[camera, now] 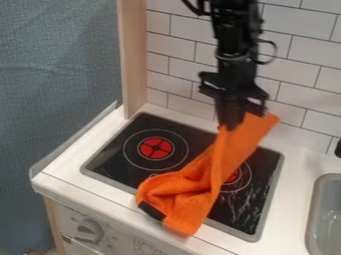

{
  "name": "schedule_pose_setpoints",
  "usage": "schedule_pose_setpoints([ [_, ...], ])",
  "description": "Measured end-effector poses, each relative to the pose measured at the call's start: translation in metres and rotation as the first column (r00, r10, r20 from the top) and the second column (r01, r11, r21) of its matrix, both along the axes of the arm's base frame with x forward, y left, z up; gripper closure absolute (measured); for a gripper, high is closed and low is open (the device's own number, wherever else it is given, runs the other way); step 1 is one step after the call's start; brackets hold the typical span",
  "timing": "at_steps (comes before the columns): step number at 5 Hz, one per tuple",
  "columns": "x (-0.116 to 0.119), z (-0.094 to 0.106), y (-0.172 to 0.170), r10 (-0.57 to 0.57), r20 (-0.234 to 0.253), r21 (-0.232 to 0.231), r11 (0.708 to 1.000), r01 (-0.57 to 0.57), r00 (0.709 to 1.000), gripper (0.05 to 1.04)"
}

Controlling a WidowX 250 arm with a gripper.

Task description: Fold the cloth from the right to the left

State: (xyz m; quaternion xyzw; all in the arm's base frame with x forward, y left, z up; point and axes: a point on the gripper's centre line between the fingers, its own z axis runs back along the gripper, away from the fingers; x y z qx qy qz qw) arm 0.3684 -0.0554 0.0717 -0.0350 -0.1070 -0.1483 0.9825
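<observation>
- The black two-finger gripper (231, 125) hung over the rear of the stove, its fingers pressed together on the upper end of the cloth.
- From that pinch the soft orange fabric cloth (223, 164) ran down as a narrow, slanting drape, its lower part bunched near the stove's front edge; one upper corner stuck out to the right of the fingers.
- The cloth looked light and limp, likely to follow the grip without resisting but also to twist and crumple; its nap seemed unlikely to slip. A hold at the outer right corner or edge would have served best, since a grip farther in would leave a flap trailing.
- The step in hand seemed to be carrying the raised end across; it called for a leftward, low move and a gentle release, as a high pull might have dragged the whole cloth along.
- Beneath lay the black glass stovetop (106, 158) with a grey rim, its round red-centred left burner (156, 148) uncovered, the right burner (234, 177) partly hidden by the cloth.
- Farther out were the white countertop (293, 187), the grey sink (318, 191) and the white tiled wall (299, 60).
</observation>
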Motion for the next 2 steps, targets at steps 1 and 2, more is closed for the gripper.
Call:
schedule_pose_setpoints([
  [1, 0.001, -0.011, 0.023, 0.036, -0.030, 0.002, 0.999, -0.036, 0.999, 1.031],
  [2, -0.006, -0.042, 0.042, 0.055, -0.096, -0.017, 0.998, -0.057, 0.994, 1.031],
])
